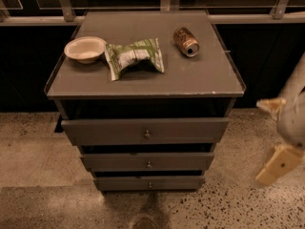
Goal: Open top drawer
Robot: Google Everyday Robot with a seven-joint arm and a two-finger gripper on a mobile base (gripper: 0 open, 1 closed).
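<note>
gripper point(283, 138): far right edge of the view, beside the cabinet's right side at drawer height, over the floor. Clear of the cabinet, touching nothing. It is fully open; nothing seen in it.
top drawer point(119, 130): directly under the worktop, widest of the three grey fronts. Front sits forward of the two below it, with a dark gap between its top edge and the worktop lip. Interior in shadow, can't read it.
knob point(147, 134): small round metal, centre of the top drawer front, nothing on it.
middle drawer point(119, 161): narrower grey front just below, own centre knob.
bottom drawer point(119, 182): narrowest, lowest, same knob style.
worktop point(200, 78): flat grey cabinet top, carries three items.
bowl point(86, 48): shallow white, rear left, upright.
snack bag point(135, 57): green-and-white, crumpled, just right of the bowl, about touching it.
can point(186, 41): on its side, rear right, open end toward the camera, well apart from the bag.
floor point(43, 151): speckled stone.
railing point(257, 18): metal bar along the dark wall behind the cabinet.
</note>
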